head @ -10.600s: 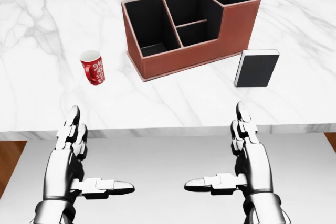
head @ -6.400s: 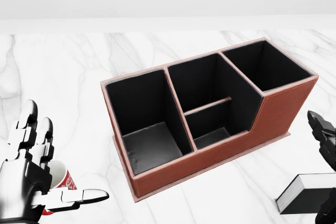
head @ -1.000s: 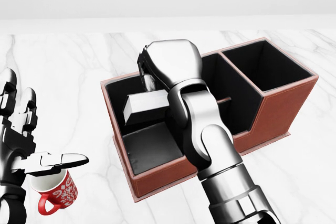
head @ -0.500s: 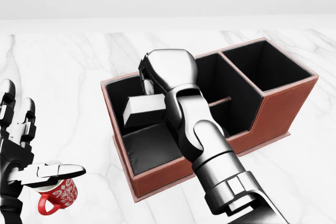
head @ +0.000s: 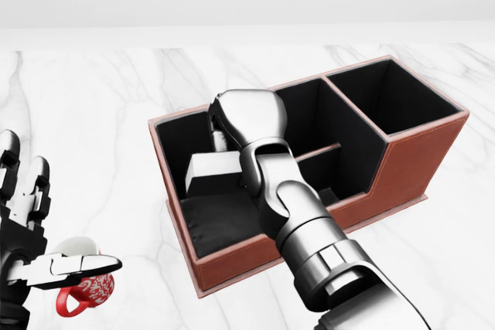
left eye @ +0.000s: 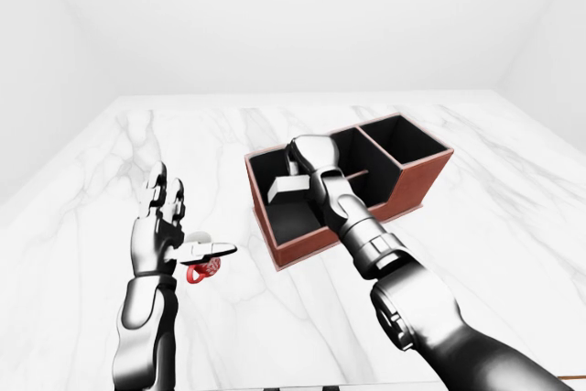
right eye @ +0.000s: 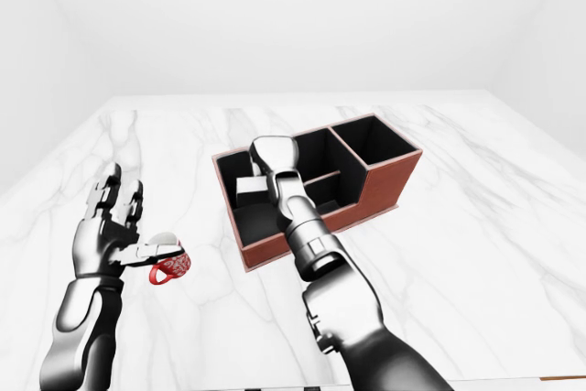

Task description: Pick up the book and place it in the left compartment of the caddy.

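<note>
The right robot hand (head: pixel 246 123), gripping the book (head: pixel 214 171), has sunk lower into the caddy (head: pixel 402 168) (left compartment); release seems next.

White marble worktop (left eye: pixel 513 226) with grey veining fills most of each view. Plain white walls (left eye: pixel 302 16) rise behind it, 2 side walls meeting the far 1 at soft corners. Lighting is even and diffuse.

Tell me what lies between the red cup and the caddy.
Nothing: in the head view, only bare marble counter separates the red cup from the caddy. The left hand hovers open over the cup, not in that stretch.
</note>
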Tool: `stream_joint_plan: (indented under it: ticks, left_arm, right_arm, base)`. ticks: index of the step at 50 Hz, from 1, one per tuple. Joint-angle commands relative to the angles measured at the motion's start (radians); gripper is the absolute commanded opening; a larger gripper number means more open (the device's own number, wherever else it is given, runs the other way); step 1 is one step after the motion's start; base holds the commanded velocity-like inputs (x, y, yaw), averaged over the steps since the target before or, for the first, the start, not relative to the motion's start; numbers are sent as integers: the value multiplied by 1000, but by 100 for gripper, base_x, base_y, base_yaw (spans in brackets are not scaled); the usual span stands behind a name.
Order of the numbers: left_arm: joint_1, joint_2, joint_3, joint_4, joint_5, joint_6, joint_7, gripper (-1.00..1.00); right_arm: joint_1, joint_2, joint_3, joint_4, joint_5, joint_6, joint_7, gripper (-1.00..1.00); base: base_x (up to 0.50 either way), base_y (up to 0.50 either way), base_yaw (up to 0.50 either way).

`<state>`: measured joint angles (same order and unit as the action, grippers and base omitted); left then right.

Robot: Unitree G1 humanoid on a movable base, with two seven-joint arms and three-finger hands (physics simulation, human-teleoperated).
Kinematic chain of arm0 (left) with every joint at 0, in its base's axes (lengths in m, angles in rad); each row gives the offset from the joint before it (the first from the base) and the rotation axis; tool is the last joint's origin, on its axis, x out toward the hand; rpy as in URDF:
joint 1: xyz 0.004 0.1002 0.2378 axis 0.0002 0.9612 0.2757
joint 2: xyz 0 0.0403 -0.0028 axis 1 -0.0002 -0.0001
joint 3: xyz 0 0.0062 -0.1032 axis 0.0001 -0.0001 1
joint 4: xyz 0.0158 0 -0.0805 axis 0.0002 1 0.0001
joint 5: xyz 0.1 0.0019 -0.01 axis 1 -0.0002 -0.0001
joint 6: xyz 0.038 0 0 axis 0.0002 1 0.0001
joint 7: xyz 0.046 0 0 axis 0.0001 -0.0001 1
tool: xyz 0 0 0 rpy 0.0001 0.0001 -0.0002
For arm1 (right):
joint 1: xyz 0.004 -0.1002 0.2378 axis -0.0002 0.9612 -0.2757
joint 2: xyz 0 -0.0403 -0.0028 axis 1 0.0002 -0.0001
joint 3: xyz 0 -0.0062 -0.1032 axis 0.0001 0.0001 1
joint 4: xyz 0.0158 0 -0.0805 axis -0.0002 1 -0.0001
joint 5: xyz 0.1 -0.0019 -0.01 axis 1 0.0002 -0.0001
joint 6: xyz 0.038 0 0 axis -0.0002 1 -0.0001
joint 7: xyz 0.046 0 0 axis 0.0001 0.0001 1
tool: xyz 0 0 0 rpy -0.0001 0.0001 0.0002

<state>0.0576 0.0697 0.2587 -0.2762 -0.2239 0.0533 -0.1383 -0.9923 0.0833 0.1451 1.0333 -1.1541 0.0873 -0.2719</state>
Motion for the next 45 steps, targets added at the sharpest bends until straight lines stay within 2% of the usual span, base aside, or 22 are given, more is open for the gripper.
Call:
stream_joint_plan:
  ticks: [1, 12, 25, 45]
  left_arm:
    - [13, -3, 6, 14, -6, -21, -11, 100]
    - [5, 5, 18, 30, -20, -26, -18, 100]
    - [18, 5, 29, 48, -34, -48, -36, 100]
    - [7, 15, 43, 81, -54, -61, -50, 100]
  right_arm:
    - [-40, 7, -6, 106, 3, 0, -89, -100]
    - [-53, 10, -4, 188, 10, 0, -128, -100]
    - [-64, 23, -6, 243, 13, 0, -143, -100]
    - [-53, 32, -14, 298, 5, 0, -168, -100]
  base:
    - [0, 0, 0]
    - [0, 0, 0]
    - [0, 0, 0]
    - [0, 0, 0]
